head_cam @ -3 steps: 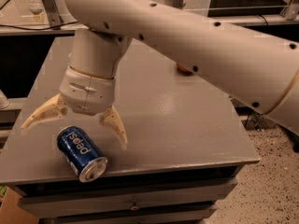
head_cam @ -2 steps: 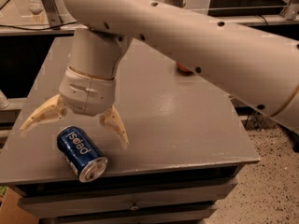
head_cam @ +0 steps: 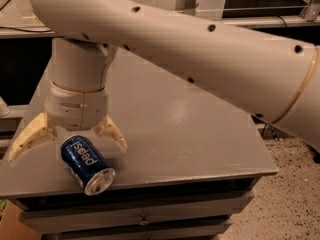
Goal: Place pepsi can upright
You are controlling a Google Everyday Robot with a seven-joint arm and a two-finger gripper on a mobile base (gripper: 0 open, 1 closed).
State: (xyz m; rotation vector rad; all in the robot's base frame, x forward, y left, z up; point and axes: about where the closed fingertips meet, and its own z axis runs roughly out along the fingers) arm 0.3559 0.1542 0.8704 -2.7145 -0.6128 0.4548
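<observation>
The pepsi can [head_cam: 86, 163] lies on its side near the front left edge of the grey table [head_cam: 190, 134], its silver end facing the front. My gripper [head_cam: 67, 145] hangs from the white arm directly above the can's rear end, open, with one cream finger [head_cam: 27, 139] on the left and the other finger [head_cam: 112, 134] on the right of the can. The fingers straddle the can without closing on it.
The table's front edge runs just below the can, with drawer fronts [head_cam: 145, 216] beneath. The speckled floor [head_cam: 290, 194] lies to the right. The large white arm [head_cam: 200, 49] crosses the upper view. A shelf or bench [head_cam: 250, 19] stands behind.
The gripper has moved a little left, so its open fingers now sit around the can's rear end. The can has not moved.
</observation>
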